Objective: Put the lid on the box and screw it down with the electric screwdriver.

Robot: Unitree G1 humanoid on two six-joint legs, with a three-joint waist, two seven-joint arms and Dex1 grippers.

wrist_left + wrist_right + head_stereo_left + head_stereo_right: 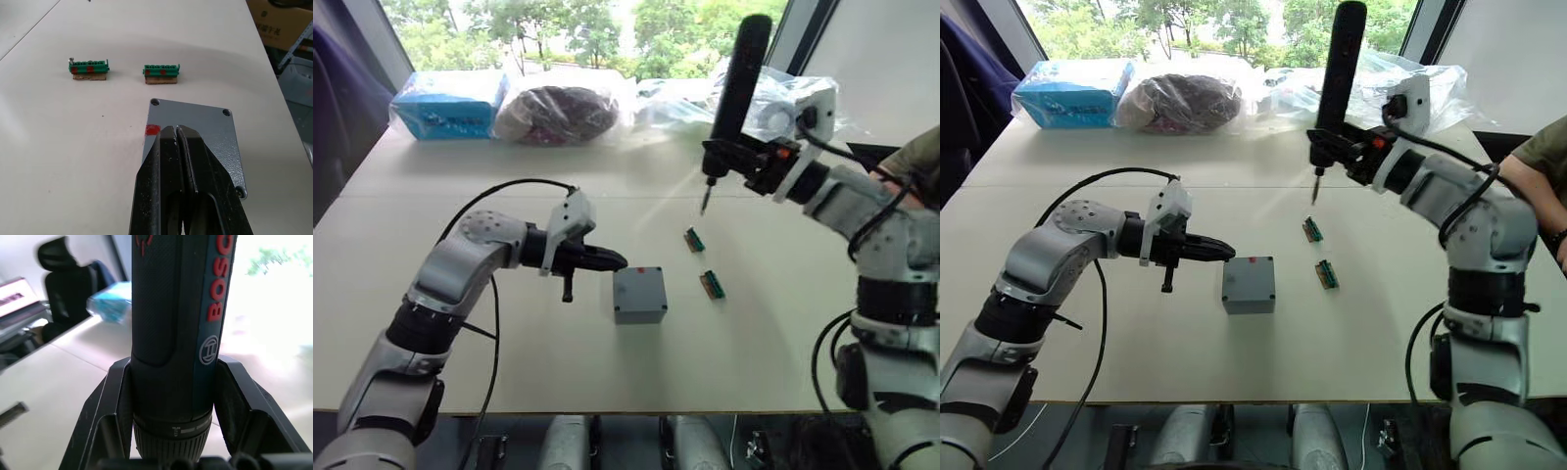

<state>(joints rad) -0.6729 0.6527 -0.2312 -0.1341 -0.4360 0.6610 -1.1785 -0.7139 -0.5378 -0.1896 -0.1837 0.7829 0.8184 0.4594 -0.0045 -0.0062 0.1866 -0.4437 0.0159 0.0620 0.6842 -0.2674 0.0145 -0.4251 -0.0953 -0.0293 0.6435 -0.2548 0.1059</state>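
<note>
A: Left wrist view: corner screws in lid [193, 142] on box [639, 296], red mark at edge, left gripper [177, 134] pinched shut, empty, tips over lid.

B: Head views: driver [736, 93] clamped upright in right gripper [729, 157], bit above connectors [703, 262]. Bare table [509, 333] around box.

White table [509, 362]: grey box [639, 295] w/ lid on, 2 green connectors [704, 262], bagged items [563, 110] at back.

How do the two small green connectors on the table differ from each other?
The farther green plastic connector lies nearer the black electric screwdriver; the nearer green plastic connector lies closer to the grey square lidded box. The farther one carries a small metal screw at one end; the nearer shows none. Both rest flat on brown bases.
</note>
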